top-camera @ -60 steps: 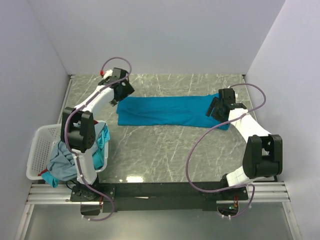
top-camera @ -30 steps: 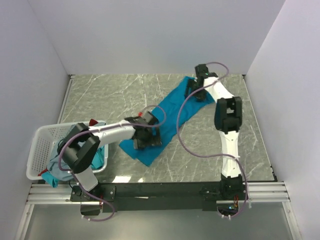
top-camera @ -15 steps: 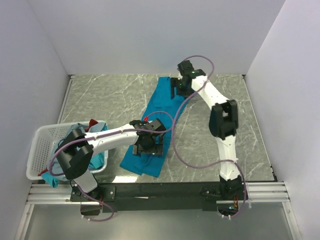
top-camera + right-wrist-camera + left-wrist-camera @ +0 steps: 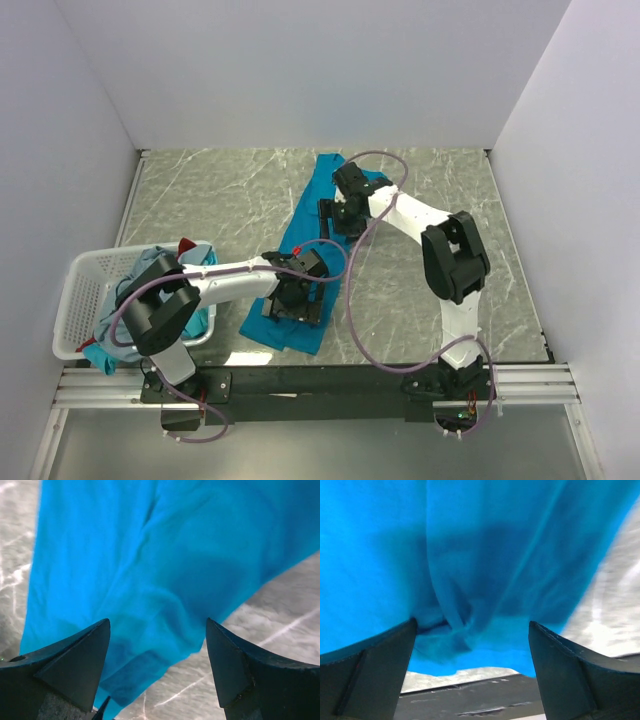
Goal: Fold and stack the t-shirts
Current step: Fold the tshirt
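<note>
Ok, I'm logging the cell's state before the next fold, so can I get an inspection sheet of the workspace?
Surface: grey marbled table.
Job's things: bright blue t-shirt folded into a long strip, lying from far centre towards the near edge; more shirts heaped in the basket.
Clutter: white lattice basket at near left; small red thing at its far rim, cannot tell what.
Grippers: left gripper open over the strip's near end; right gripper open over its far part.
Cables: purple cables loop off both arms above the table.
Surroundings: plain white walls on three sides; black rail at the near edge.
</note>
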Available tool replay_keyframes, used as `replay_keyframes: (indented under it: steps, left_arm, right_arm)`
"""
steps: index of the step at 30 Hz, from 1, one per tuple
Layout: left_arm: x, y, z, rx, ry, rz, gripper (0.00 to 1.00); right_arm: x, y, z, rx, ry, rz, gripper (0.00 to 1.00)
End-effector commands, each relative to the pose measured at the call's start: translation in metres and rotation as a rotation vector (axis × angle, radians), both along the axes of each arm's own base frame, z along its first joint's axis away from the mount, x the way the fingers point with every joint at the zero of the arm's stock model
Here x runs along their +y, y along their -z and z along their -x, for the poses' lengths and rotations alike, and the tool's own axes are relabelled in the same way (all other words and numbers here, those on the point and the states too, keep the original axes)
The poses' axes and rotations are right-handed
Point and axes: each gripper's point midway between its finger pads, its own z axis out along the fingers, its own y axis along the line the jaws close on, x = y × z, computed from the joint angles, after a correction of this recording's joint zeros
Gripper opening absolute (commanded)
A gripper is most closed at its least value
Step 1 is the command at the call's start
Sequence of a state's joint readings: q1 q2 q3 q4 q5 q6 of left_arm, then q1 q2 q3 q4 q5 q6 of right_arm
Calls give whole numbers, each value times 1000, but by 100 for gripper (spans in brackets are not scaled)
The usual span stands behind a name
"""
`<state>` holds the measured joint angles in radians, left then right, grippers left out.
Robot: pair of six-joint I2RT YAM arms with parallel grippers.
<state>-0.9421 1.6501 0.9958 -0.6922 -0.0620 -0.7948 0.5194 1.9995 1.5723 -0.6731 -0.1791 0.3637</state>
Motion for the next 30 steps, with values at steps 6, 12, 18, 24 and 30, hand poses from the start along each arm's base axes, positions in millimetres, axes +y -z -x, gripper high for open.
replay_keyframes:
  steps: [6, 12, 18, 24, 30]
  left_arm:
    - [-25, 11, 19, 102, 135, 132, 99]
    - [-50, 9, 27, 171, 189, 236, 99]
    - [-93, -10, 12, 164, 219, 363, 99]
    - [-123, -28, -3, 121, 242, 404, 99]
    - [-125, -67, -19, -17, 218, 430, 99]
  right_arm:
    - [10, 27, -34, 14, 16, -1, 83]
    - [-1, 56, -64, 72, 67, 65, 84]
    - [-15, 49, -99, 61, 102, 70, 84]
    - [-22, 13, -119, -9, 99, 48, 84]
    - [-41, -53, -107, -133, 128, 66, 84]
